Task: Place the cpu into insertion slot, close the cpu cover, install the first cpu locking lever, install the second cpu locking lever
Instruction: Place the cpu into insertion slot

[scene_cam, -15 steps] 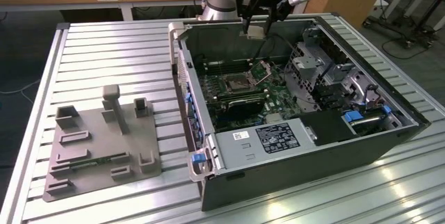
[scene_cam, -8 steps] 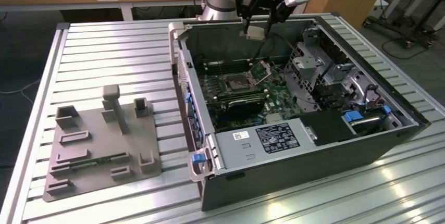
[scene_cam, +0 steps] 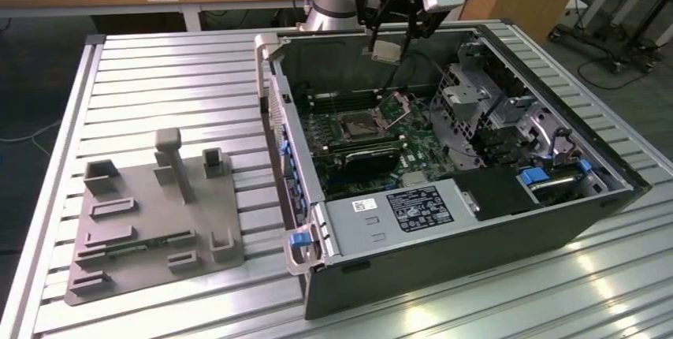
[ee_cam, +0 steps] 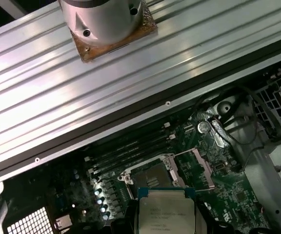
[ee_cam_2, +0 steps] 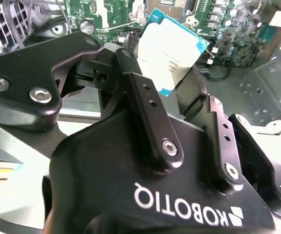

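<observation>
My gripper [scene_cam: 388, 46] hangs over the back part of the open computer case [scene_cam: 589, 221], shut on the cpu [scene_cam: 387, 50]. In both wrist views the cpu [ee_cam_2: 172, 51] [ee_cam: 166, 212] is a flat square chip with a silvery top, clamped by its edges between the black fingers [ee_cam_2: 148, 102]. The insertion slot [scene_cam: 358, 126] [ee_cam: 149, 177] lies bare on the green motherboard, below and in front of the chip. Its cpu cover [ee_cam: 195, 165] [scene_cam: 401, 106] is a thin silver frame, swung up and open beside the slot.
Long memory slots [ee_cam: 126, 148] run beside the socket. A grey label-bearing box [scene_cam: 418, 209] sits at the case's front, with a metal drive cage [scene_cam: 478, 91] on the exterior view's right. A grey fixture plate [scene_cam: 147, 221] lies on the slatted table on the exterior view's left.
</observation>
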`<state>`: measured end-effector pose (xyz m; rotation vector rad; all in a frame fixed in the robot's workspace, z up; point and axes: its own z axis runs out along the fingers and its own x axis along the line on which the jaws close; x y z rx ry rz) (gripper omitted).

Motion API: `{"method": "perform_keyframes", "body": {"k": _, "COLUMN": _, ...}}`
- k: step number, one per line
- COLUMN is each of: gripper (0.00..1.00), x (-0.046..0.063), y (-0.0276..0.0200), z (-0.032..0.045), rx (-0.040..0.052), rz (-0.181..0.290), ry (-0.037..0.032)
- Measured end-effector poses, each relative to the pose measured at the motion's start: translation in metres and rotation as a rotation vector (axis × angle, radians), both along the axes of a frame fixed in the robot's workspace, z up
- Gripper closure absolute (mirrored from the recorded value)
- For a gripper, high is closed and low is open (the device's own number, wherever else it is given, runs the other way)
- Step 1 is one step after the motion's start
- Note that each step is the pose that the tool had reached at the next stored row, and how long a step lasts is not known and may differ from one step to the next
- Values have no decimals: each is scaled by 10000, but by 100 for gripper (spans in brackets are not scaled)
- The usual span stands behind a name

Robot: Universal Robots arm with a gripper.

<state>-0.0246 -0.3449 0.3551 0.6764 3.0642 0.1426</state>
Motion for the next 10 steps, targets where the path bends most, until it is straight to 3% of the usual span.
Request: {"method": "perform_keyframes", "body": {"k": 10, "gripper": 46, "x": -8, "y": 0, "z": -35, "rx": -1, "rz": -1190, "ry": 1}}
